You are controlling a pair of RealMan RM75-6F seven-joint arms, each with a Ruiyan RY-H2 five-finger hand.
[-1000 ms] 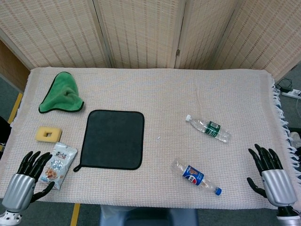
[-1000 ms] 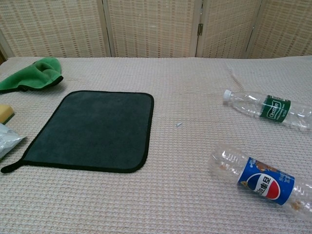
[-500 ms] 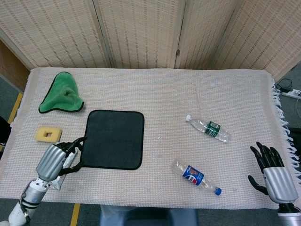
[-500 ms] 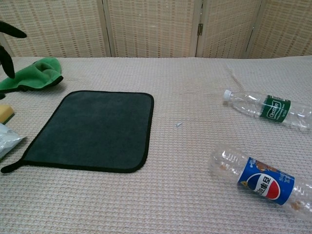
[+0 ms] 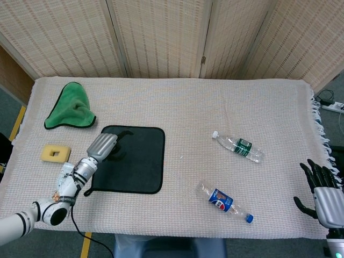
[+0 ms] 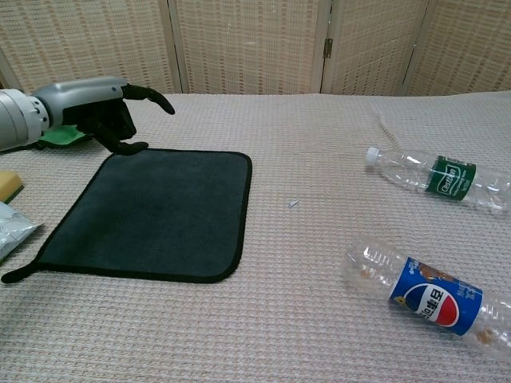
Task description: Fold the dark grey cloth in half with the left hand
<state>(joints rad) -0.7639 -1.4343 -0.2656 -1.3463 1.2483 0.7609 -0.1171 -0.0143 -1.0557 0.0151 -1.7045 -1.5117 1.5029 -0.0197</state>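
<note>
Since earlier, left hand (image 5: 107, 146) advanced over cloth (image 5: 137, 166), fingers curled, holding nothing; right hand (image 5: 324, 191) empty, fingers apart.

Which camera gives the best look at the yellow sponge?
The head view: the whole yellow sponge shows, hole included, left of the dark grey cloth. The chest view catches only a corner of it at the left edge.
</note>
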